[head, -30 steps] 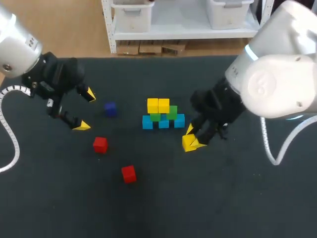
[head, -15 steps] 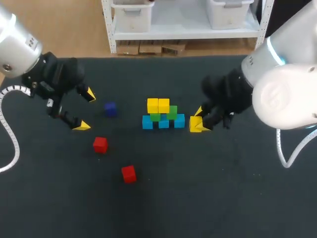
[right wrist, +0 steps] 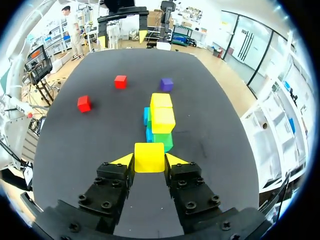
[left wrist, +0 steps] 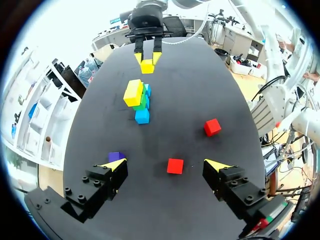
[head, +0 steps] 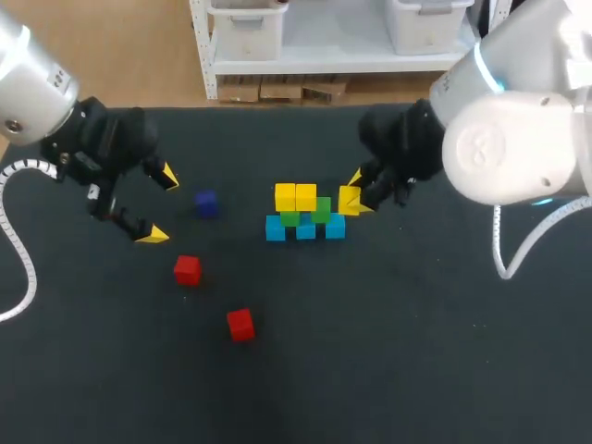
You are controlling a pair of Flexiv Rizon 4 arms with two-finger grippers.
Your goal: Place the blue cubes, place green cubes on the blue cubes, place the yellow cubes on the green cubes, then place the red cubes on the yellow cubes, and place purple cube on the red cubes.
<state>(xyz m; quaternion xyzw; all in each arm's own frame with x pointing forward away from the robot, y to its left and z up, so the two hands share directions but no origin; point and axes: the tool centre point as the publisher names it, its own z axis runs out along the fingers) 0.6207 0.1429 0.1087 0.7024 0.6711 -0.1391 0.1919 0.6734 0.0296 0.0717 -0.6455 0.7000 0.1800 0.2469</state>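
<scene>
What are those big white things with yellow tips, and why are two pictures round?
They are two robot arms, a left arm and a right arm. One picture looks down from a camera above the black table. The round ones come from cameras on the wrists. In the middle is a pile of cubes: blue below, green on those, two yellow on top. Two red cubes and a purple cube lie loose. The right arm's fingers, tipped yellow, pinch another yellow cube close to the pile. The left arm's fingers are open and hold nothing.
</scene>
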